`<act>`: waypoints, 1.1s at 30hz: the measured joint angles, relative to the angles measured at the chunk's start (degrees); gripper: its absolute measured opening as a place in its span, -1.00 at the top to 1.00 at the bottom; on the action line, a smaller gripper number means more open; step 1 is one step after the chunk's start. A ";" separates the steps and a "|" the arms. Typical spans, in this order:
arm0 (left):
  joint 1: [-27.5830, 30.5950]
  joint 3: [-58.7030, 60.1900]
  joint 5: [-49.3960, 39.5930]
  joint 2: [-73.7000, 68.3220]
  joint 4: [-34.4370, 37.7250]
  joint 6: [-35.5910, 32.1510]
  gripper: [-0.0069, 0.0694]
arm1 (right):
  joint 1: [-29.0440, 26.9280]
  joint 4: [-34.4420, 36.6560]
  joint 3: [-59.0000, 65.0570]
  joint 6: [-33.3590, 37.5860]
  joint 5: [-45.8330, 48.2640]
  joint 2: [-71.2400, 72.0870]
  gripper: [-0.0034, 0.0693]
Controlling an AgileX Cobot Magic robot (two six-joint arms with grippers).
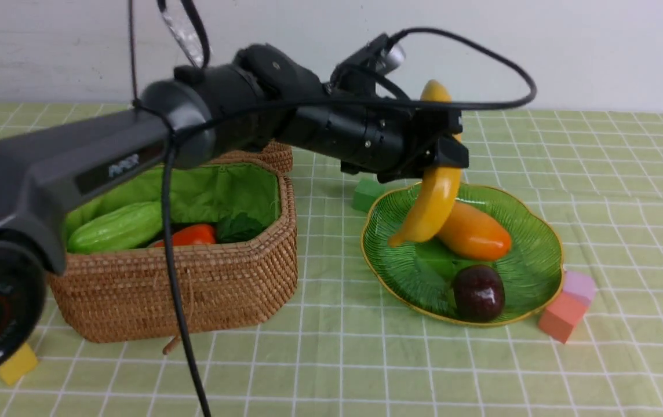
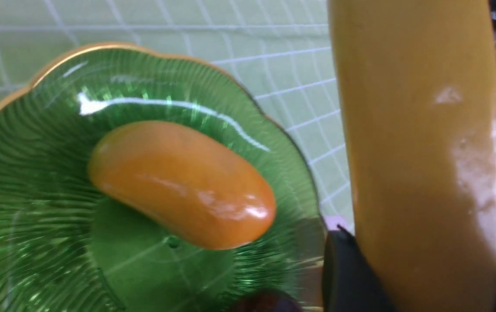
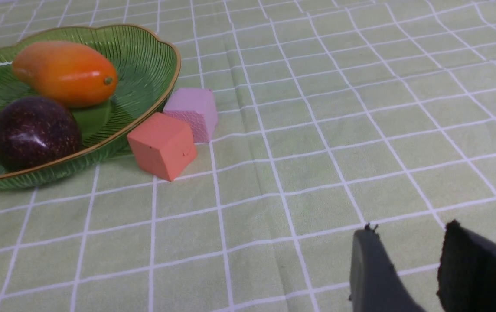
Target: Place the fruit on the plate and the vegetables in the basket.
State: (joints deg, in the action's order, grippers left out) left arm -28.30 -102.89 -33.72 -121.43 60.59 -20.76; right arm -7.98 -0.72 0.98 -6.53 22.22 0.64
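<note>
My left gripper (image 1: pixel 444 153) is shut on the yellow banana (image 1: pixel 433 202) and holds it hanging above the far left part of the green glass plate (image 1: pixel 418 272). In the left wrist view the banana (image 2: pixel 421 151) fills the space between the jaws (image 2: pixel 421 242). The orange mango (image 1: pixel 473 231) and the dark purple fruit (image 1: pixel 478 292) lie on the plate. The wicker basket (image 1: pixel 192 289) holds the light green gourd (image 1: pixel 114 229) and the carrot (image 1: pixel 189 236); radish and eggplant are hidden. My right gripper (image 3: pixel 409 227) is open and empty, low over the cloth, away from the plate (image 3: pixel 144 65).
A green cube (image 1: pixel 368 194) sits behind the plate. A pink cube (image 1: pixel 579 286) and an orange cube (image 1: pixel 563 315) touch the plate's right rim. A yellow cube (image 1: pixel 17 364) lies at the front left. The basket's lid stands behind it.
</note>
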 joint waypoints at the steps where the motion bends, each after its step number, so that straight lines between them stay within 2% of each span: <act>1: 0.00 -0.12 0.58 -0.89 -0.23 0.43 0.03 | 0.00 0.00 0.00 0.00 0.00 0.00 0.25; 3: 0.00 -0.24 1.50 -2.30 -0.63 1.05 -0.01 | 0.00 0.00 0.00 0.00 0.00 0.00 0.25; 5: 0.00 -0.24 1.69 -2.56 -0.89 1.11 -0.16 | 0.00 0.00 0.00 0.00 0.00 0.00 0.25; 9: 0.00 -0.59 -0.67 -1.61 -3.12 0.67 -0.72 | 0.00 0.00 0.00 0.00 0.00 0.00 0.25; 12: 0.00 -0.59 -3.06 0.06 -7.61 0.20 -0.89 | 0.00 0.00 0.00 0.00 0.00 0.00 0.25; 15: 0.18 -0.70 -6.24 2.84 -13.56 0.10 -0.90 | 0.00 0.00 0.00 0.11 0.00 0.00 0.25; 18: 0.94 -0.70 -10.88 6.75 -18.67 0.10 -0.82 | 0.00 0.00 0.00 0.11 0.00 0.00 0.25; 19: 1.83 -0.70 -14.59 9.84 -22.57 0.27 -0.72 | 0.00 0.00 0.00 0.11 0.00 0.00 0.25; 23: 4.25 -0.70 -23.59 17.50 -30.49 3.16 -0.43 | 0.00 0.00 0.00 0.16 0.00 0.00 0.25; 28: 8.60 -0.82 -35.78 28.79 -40.12 11.23 0.15 | 0.00 0.00 0.00 0.16 0.00 0.00 0.25; 29: 9.88 -0.50 -36.89 31.20 -41.74 13.61 0.33 | 0.00 0.00 0.00 0.16 0.00 0.00 0.25; 33: 12.78 3.28 -37.22 39.20 -43.20 17.34 0.72 | 0.00 0.00 0.00 0.16 -0.05 0.00 0.25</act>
State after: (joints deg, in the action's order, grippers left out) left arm -15.51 -99.61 -70.95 -82.23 17.39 -3.42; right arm -7.98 -0.72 0.98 -6.38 22.17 0.64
